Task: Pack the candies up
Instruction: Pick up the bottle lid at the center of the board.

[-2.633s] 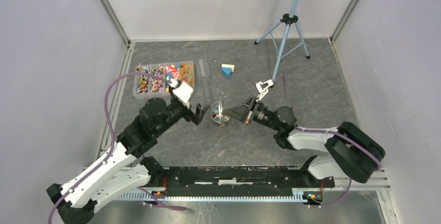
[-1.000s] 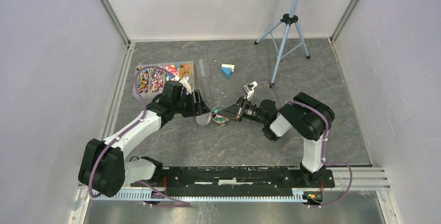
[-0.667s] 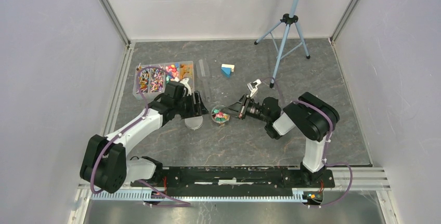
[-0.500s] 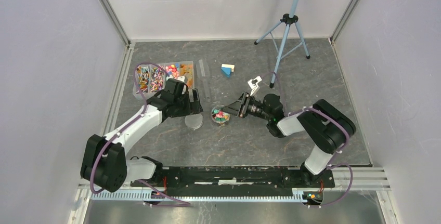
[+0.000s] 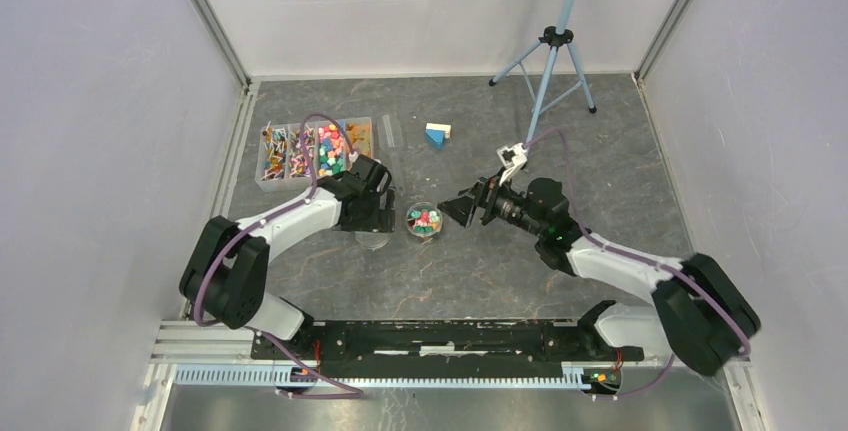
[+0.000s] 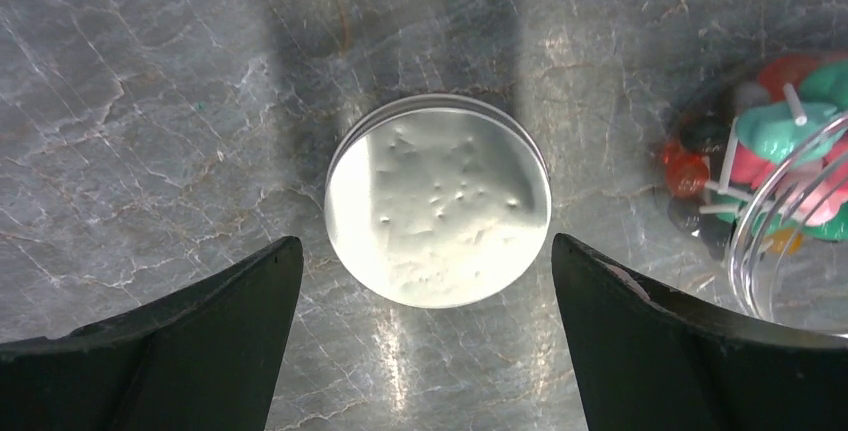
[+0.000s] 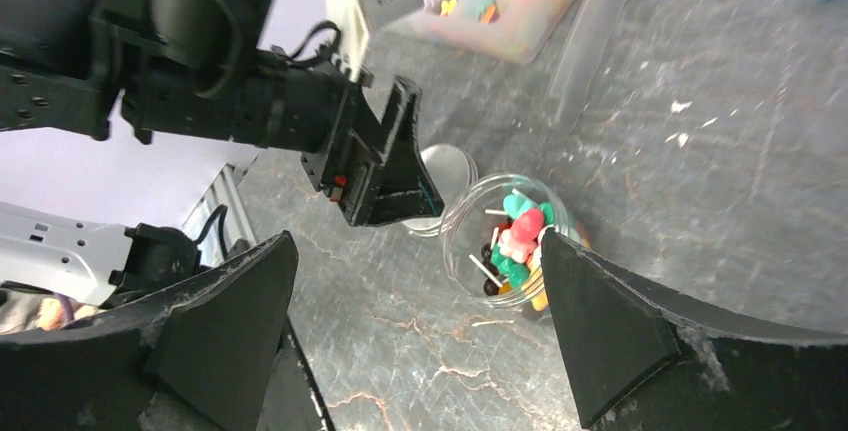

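About to grasp, the left end effector [image 6: 425, 251] gapes over the round clear lid [image 6: 438, 186] (flat on the surface [image 6: 150, 101]); the right end effector [image 7: 417, 241], open too, has freed the unlidded clear jar [image 7: 455, 246] of multicoloured candies [image 7: 520, 233].

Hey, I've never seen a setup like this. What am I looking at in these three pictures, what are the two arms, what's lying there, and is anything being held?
These are two robot arms bolted side by side at the near edge of a table, each ending in a two-finger gripper. The wide picture comes from a fixed camera above and behind them; the other two come from wrist cameras, so the dark wedges there are fingers. On the table are a small clear jar holding candies, a round lid lying flat beside it, a compartment box with more candies, and a blue-and-white block. A tripod stands at the back. The left gripper hovers open over the lid; the right gripper is open, pointing at the jar. Neither holds anything.
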Controlling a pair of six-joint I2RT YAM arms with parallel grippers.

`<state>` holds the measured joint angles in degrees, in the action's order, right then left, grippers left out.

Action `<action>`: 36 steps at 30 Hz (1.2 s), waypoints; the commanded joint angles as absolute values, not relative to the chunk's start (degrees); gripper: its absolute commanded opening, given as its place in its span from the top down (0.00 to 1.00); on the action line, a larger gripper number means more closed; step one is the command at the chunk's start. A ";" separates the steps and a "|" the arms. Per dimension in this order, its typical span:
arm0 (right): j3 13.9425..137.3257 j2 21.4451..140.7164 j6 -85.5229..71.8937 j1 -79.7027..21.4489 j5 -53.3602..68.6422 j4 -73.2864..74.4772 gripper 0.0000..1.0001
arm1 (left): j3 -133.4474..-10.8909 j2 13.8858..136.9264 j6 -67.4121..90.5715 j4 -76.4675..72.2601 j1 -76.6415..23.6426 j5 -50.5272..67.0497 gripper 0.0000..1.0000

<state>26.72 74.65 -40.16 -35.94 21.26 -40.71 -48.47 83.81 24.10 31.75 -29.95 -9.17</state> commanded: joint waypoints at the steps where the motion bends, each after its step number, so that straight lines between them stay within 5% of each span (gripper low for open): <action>1: 25.72 66.47 -31.89 -35.88 14.49 -32.20 0.02 | -51.77 86.34 22.51 31.82 -31.11 -12.59 0.00; 12: 25.51 60.16 -30.70 -35.95 13.57 -29.81 0.02 | -51.06 90.09 21.53 28.07 -31.54 -12.16 0.02; 21: 25.33 58.89 -30.19 -35.93 13.19 -28.71 0.02 | -51.98 91.25 21.53 29.90 -31.55 -12.56 0.17; 36: 24.41 56.94 -27.89 -35.88 12.31 -27.10 0.02 | -61.44 78.94 20.98 40.02 -35.44 -11.57 0.23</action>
<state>25.26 58.89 -30.09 -35.94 13.85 -27.24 -56.10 82.02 24.03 38.09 -32.80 -11.90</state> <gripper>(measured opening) 0.979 0.894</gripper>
